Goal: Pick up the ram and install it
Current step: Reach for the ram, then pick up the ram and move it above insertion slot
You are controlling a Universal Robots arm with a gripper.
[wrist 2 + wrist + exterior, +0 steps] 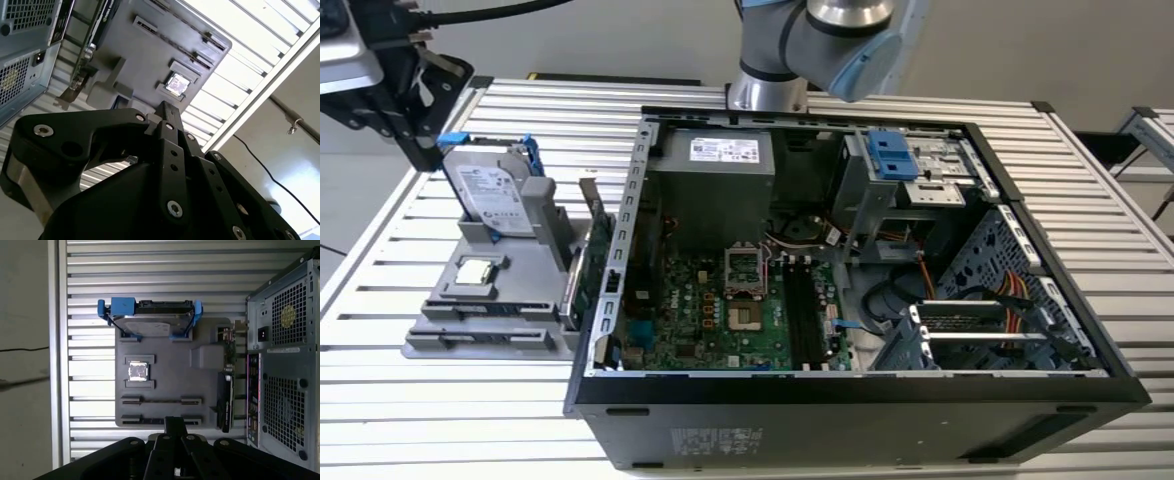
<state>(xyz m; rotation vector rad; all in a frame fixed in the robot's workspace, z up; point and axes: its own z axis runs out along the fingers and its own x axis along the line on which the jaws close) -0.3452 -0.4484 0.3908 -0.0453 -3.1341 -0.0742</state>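
Observation:
The ram (pixel 161 401) is a thin dark stick standing on edge in a slot of the grey holder (pixel 170 382), beside the small silver processor chip (pixel 137 371). In the exterior view the ram (pixel 500 312) shows as a narrow greenish strip near the holder's front. My gripper (pixel 175 424) hangs above the holder with its black fingers together and nothing between them. Its fingertips (pixel 167 111) point towards the processor chip (pixel 177 85). In the exterior view the gripper (pixel 414 140) sits high at the left, beside the hard drive (pixel 494 190).
The silver hard drive with blue bracket (pixel 150 322) stands at the holder's far end. A graphics card (pixel 227 385) stands upright between holder and the open computer case (pixel 854 400). The motherboard (pixel 720 310) lies inside the case. The slatted metal table (pixel 440 420) carries everything.

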